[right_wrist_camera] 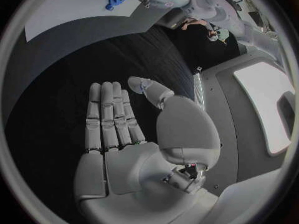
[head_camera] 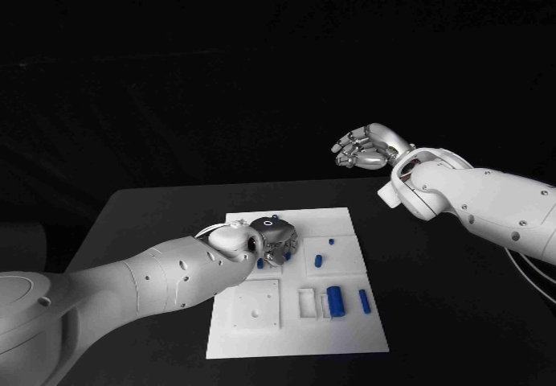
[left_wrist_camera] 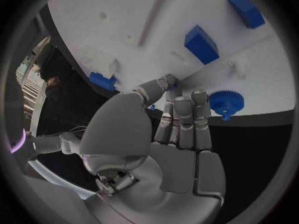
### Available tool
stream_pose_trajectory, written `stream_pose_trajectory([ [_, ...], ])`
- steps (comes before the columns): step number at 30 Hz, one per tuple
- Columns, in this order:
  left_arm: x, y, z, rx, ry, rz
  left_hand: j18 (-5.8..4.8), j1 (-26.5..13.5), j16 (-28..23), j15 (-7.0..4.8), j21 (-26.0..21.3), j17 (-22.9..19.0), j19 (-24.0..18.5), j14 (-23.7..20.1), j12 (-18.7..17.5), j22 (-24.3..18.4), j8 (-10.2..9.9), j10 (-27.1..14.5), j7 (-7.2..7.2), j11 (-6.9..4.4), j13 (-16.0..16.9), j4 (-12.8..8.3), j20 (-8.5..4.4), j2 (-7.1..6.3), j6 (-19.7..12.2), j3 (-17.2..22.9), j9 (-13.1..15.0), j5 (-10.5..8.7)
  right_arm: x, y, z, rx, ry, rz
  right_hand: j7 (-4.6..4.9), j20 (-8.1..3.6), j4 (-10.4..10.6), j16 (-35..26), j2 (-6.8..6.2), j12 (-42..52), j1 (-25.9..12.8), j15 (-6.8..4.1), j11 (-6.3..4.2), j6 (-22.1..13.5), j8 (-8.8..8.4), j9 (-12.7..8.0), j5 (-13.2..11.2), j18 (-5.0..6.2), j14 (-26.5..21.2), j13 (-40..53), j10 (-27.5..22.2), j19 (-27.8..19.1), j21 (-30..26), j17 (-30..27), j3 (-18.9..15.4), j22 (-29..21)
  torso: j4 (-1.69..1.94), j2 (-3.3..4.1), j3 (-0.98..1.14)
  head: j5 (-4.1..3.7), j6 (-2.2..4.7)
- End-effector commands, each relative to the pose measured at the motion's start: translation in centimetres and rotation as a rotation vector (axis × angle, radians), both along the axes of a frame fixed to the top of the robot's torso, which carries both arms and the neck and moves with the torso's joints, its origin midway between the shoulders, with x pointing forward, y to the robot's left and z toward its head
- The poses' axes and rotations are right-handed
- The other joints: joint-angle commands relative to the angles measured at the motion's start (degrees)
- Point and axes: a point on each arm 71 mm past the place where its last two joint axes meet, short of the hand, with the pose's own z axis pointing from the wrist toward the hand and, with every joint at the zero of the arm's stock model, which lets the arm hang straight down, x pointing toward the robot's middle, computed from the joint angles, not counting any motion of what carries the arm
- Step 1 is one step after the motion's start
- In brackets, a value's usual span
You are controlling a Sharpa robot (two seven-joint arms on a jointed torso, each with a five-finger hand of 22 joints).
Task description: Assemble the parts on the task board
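1. Task board [head_camera: 348,334]: you have a white plate lying flat in the middle of the black worktop [head_camera: 151,209], with moulded recesses in its near half.

2. Left hand [head_camera: 273,235]: you will find it low over the far left part of the board, palm down. In the left wrist view its fingers [left_wrist_camera: 184,115] are bent and close together, tips at the board's surface, thumb reaching forward beside them. You cannot tell from these views whether anything is pinched there.

3. Blue parts: a toothed blue gear [left_wrist_camera: 225,102] sits at the board's edge just beside the left fingertips; a blue block [left_wrist_camera: 201,44] lies further in on the board; a large blue cylinder [head_camera: 336,301] lies in the near half, with a slimmer blue pin [head_camera: 364,301] just beside it, on the robot's right side.

4. Right hand [head_camera: 362,149]: you see it raised well clear of the board, beyond the worktop's far right corner. Its fingers [right_wrist_camera: 109,115] are straight, thumb apart, and it holds nothing.
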Motion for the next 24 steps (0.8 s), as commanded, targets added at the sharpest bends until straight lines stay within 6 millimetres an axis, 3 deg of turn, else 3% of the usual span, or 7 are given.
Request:
stream_pose_trajectory([
  [1, 0.02, 0.32, -0.47, 0.050, 0.009, 0.002, -0.55, -0.8, 0.4, 0.06, 0.5, 0.1, -0.4, -0.5, 1.0, 1.2, 0.6, -0.1, 0.05, -0.06, 0.0, 0.3, -1.70, 0.74, 1.1, 0.3, 0.2, -0.20, -0.04, 0.15, -0.02, -0.001, 0.002, 0.012, 0.22, -0.09, 0.1, 0.3, 0.09, -0.4, -0.7, 0.44, 0.00, 0.0, 0.30, -0.1, 0.2, -0.01, 0.1, -0.1, 0.2, 0.3, -0.3, -0.1, -0.3, 0.1, 0.05, 0.00, -0.01, -0.02, -0.01],
  [13, 0.29, 0.52, -0.40, 0.045, -0.006, 0.019, -0.31, -2.8, 1.0, -0.90, 1.2, 0.2, 0.1, 0.2, 4.1, 1.0, 0.7, 1.8, 0.45, -1.07, 0.3, 0.8, -2.18, 0.73, 1.1, -0.6, 0.2, -0.25, -0.05, 0.13, -0.01, -0.004, 0.000, 0.012, 0.22, -0.10, 0.1, 0.3, 0.10, -0.4, -0.9, 0.43, 0.00, 0.0, 0.30, -0.1, 0.1, -0.01, 0.1, -0.1, 0.3, 0.4, -0.3, -0.1, -0.3, 0.1, 0.02, -0.01, 0.01, 0.05, 0.05],
  [24, 0.51, 0.62, -0.42, 0.081, -0.034, 0.035, -0.10, -5.9, 1.8, -1.99, 1.8, 0.2, 1.7, 2.4, 7.9, 0.7, 1.0, 3.7, -0.12, -2.17, 0.8, 1.4, -3.08, 0.81, 1.7, -4.9, 0.4, -0.25, -0.04, 0.08, -0.02, -0.003, 0.001, 0.011, 0.22, -0.10, 0.1, 0.3, 0.08, -0.4, -0.9, 0.43, 0.00, 0.0, 0.30, -0.1, 0.1, -0.01, 0.1, -0.1, 0.3, 0.4, -0.4, -0.1, -0.4, 0.1, -0.01, 0.01, 0.01, 0.03, 0.09],
])
